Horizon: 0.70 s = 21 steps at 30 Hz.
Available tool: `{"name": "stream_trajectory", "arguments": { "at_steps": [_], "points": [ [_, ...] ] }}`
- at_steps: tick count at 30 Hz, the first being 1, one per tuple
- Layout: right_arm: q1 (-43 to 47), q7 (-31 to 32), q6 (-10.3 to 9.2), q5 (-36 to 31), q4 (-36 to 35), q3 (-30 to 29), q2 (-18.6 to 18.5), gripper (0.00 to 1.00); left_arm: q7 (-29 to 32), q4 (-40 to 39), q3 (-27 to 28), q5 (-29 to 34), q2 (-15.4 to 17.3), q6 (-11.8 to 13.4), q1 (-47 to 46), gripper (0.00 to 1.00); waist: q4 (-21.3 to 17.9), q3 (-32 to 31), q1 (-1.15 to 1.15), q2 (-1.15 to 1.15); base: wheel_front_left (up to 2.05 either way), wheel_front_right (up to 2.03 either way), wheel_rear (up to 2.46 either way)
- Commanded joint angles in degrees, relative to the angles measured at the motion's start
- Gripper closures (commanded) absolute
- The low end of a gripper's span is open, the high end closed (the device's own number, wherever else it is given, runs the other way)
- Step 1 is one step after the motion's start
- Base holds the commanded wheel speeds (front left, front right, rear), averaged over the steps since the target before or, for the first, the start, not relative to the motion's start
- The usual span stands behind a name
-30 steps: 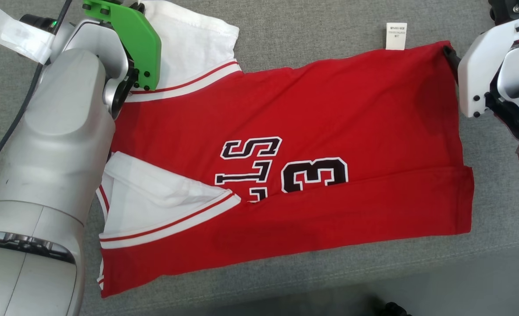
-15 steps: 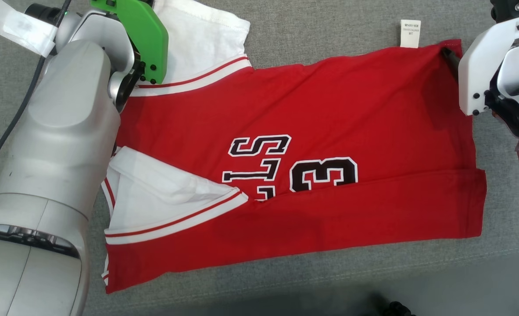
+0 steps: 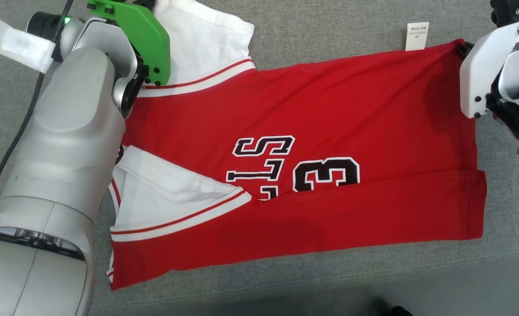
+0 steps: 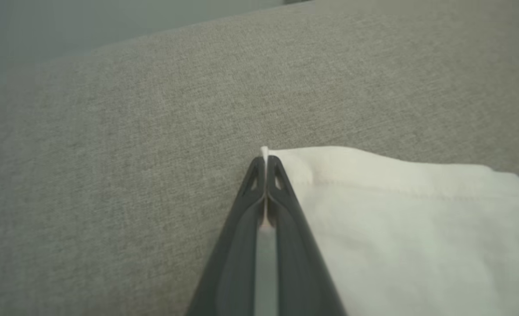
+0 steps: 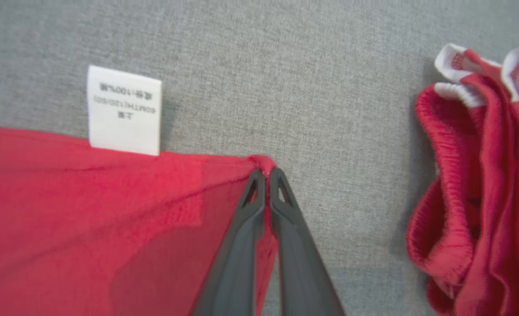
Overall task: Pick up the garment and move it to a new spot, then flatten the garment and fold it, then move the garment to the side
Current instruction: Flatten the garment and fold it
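1. Red garment (image 3: pixel 312 131) spread flat on the grey woven surface (image 3: pixel 329 26), across the middle of the head view.
2. Lower strip, from 7 to 4 o'clock, folded up over the body. Covers the bottom of the black lettering (image 3: pixel 263 162) and of the numeral 3 (image 3: pixel 327 174).
3. White sleeve (image 3: pixel 202 39) with red-and-white trim at 11 o'clock of the garment. Second white sleeve (image 3: pixel 162 197) at 8 o'clock, laid inward over the red.
4. Left fingers (image 4: pixel 263 171) pressed together, clamped on the hem corner of the 11 o'clock sleeve. A sliver of white cloth caught between the tips in the left wrist view.
5. Green plate (image 3: pixel 143 39) on the left wrist, over that sleeve in the head view. Silver left forearm (image 3: pixel 62 145) along the 9 o'clock side, overlapping the garment's edge.
6. Right fingers (image 5: pixel 263 184) closed, pinching the garment's red corner at 2 o'clock. Cloth bunched at the tips.
7. White care label (image 5: pixel 124 110) on the far hem near the pinched corner, at 10 o'clock from the tips in the right wrist view.
8. Separate red clothing piece (image 5: pixel 483 197) with white-edged ribbing, crumpled at 3 o'clock in the right wrist view, apart from the garment.
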Motion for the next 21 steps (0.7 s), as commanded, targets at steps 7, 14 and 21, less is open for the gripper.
{"name": "stream_trajectory", "arguments": {
  "at_steps": [7, 14, 21],
  "points": [
    [3.78, -5.63, -0.09, 0.87, -0.84, -1.96, -1.28, 1.00, -9.86, -2.78, 2.31, -2.13, -0.30, 2.41, 3.55, 1.00, 2.65, -3.02, 0.00, 0.00, 0.00, 0.00, 0.00],
    [7.06, -8.09, -0.09, 1.99, -0.46, -2.29, -1.23, 1.00, -13.13, -4.75, 2.71, -3.08, 0.21, 2.75, 6.54, 1.00, 3.91, -6.09, 0.00, 0.00, 0.00, 0.00, 0.00],
    [10.22, -12.31, -0.09, 2.57, -0.59, -1.18, -2.53, 1.00, -16.06, -9.77, 2.96, -4.16, 0.53, 3.21, 11.58, 1.00, 4.90, -10.04, 0.00, 0.00, 0.00, 0.00, 0.00]
  ]
}}
